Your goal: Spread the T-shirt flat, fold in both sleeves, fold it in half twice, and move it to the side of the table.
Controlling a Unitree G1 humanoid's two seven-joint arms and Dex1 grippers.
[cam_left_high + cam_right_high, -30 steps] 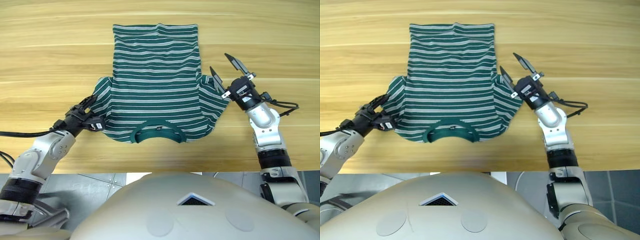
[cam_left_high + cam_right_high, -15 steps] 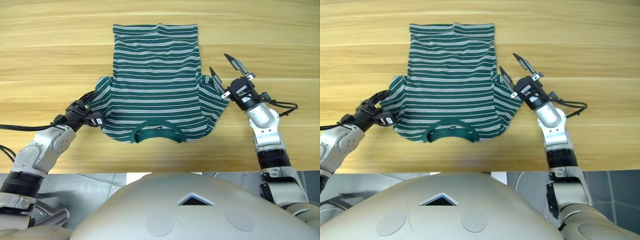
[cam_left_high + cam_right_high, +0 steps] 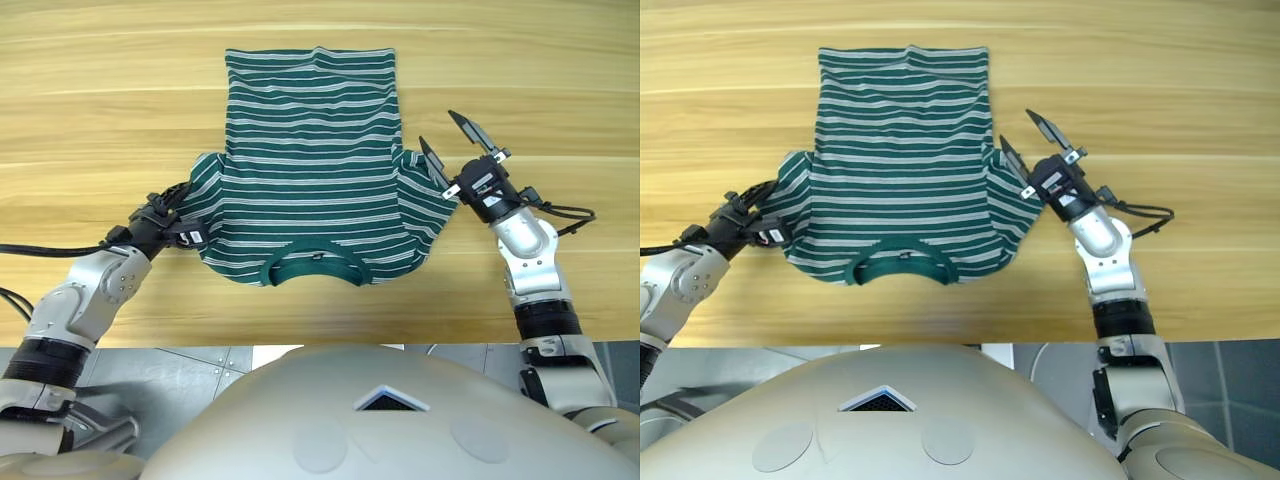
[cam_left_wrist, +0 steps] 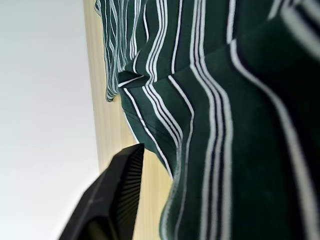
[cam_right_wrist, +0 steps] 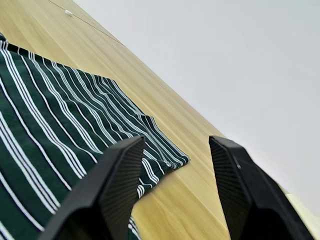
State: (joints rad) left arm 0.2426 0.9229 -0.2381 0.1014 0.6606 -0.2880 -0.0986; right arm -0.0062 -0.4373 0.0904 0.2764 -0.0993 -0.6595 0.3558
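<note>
1. One dark green T-shirt with thin white stripes [image 3: 310, 150] lies on the light wooden worktop [image 3: 100, 80]. Its plain green ribbed collar [image 3: 313, 262] is at the robot's end and its straight hem at the far end.
2. Most of the T-shirt's body lies flat and unfolded, with only shallow wrinkles near the hem and along both sides.
3. On the T-shirt's left side, the short left sleeve [image 3: 205, 180] juts out in a bunched, slightly raised lump.
4. At the outer edge of that sleeve, the left tool [image 3: 178, 198] touches the cloth. Whether it is pinching the fabric or merely resting against it cannot be told.
5. Seen from the left wrist, the striped cloth hangs very close in soft upright folds, with a narrow strip of worktop beside it.
6. On the T-shirt's right side, the right sleeve [image 3: 420, 190] spreads out as a crumpled fan.
7. Just beside this sleeve, on its outer side, the right tool [image 3: 437, 124] is spread wide and holds nothing.
8. One of its black ribbed fingers [image 5: 117, 175] sits by the sleeve's edge, and the other is over bare wood farther from the T-shirt.
9. Seen from the right wrist, the T-shirt's striped hem corner lies flat on the wood beyond the gap between those fingers.
10. Past the worktop's edge on the collar side of the T-shirt, grey floor tiles [image 3: 200, 358] show.
</note>
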